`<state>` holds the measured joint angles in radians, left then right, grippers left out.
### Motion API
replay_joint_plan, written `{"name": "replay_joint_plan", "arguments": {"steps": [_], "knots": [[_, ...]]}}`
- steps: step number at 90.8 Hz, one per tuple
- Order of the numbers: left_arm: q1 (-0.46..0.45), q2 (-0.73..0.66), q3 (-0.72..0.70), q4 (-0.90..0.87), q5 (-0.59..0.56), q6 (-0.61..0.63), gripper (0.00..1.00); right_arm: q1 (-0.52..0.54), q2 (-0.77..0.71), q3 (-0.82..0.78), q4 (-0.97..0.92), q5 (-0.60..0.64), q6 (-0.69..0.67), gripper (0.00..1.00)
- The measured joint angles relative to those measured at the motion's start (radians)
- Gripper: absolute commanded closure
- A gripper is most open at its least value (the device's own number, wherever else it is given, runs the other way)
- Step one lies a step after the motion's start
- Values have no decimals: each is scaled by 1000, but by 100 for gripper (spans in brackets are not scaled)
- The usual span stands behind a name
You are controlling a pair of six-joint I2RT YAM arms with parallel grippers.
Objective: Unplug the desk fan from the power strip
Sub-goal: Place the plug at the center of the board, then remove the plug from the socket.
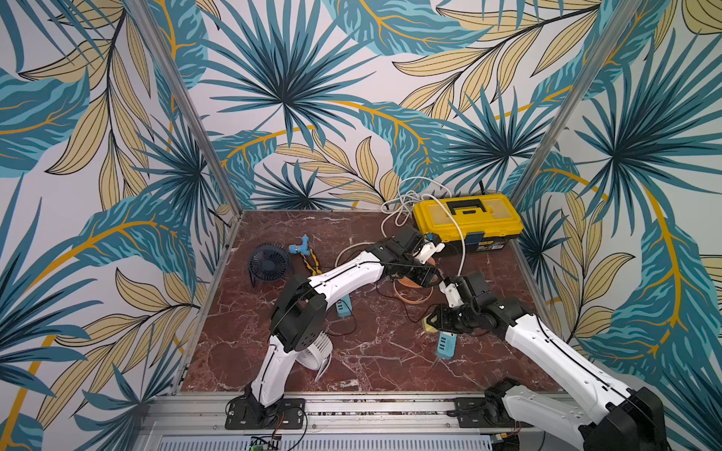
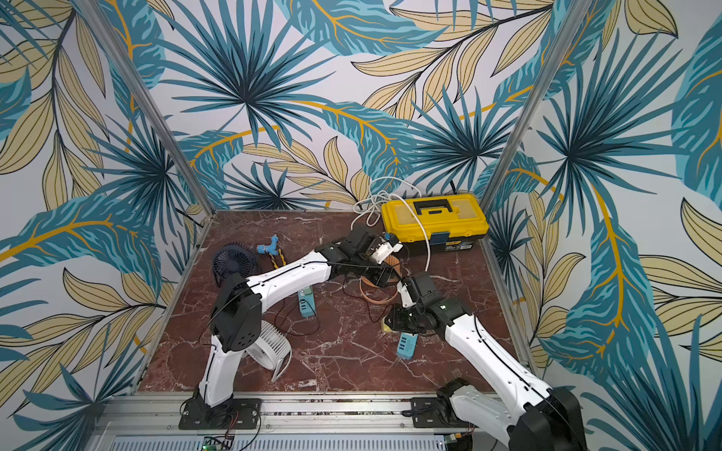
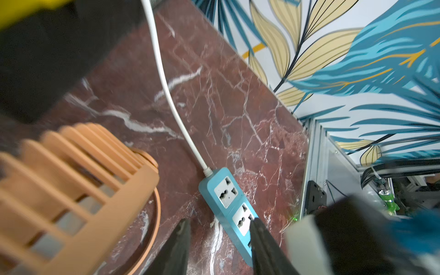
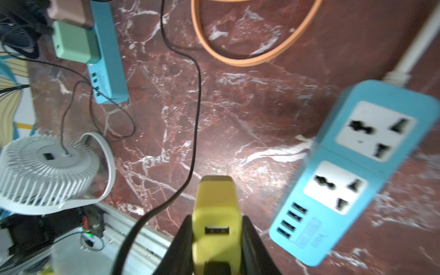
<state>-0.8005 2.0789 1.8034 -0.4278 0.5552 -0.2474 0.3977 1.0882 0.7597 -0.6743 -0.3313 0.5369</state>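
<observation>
Right wrist view: right tool [image 4: 217,220] pinching yellow plug [image 4: 215,197], apart from power strip [image 4: 352,166], sockets empty. Left tool [image 3: 220,223] spread. Grip firmly; carry plug toward 9 o'clock of bench [image 4: 238,119], leaving black cable [image 4: 197,95] slack.

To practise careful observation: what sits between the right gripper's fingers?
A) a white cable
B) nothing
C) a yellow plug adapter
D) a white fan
C: the right wrist view shows the right gripper shut on the yellow plug adapter, beside the blue power strip, whose two sockets are empty.
</observation>
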Motion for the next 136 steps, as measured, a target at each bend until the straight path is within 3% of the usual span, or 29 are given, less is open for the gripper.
{"name": "replay_joint_plan", "arguments": {"steps": [17, 47, 60, 77, 93, 115, 136], "knots": [[11, -64, -51, 27, -62, 8, 50, -57, 121, -48, 106, -194, 0, 89], [55, -107, -142, 19, -172, 42, 49, -95, 309, -64, 214, -328, -83, 87], [77, -151, -168, 20, -189, 45, 49, -105, 383, -64, 212, -314, -107, 81], [100, -193, -195, 29, -201, 50, 48, -111, 393, -57, 205, -296, -123, 54], [118, -203, -224, 29, -212, 57, 48, -126, 392, -54, 176, -234, -140, 39], [160, -249, -296, 28, -227, 56, 47, -130, 340, 24, 53, -113, -144, 33], [230, -369, -407, 26, -257, 24, 47, -106, 251, 258, -143, 35, -113, 34]]}}
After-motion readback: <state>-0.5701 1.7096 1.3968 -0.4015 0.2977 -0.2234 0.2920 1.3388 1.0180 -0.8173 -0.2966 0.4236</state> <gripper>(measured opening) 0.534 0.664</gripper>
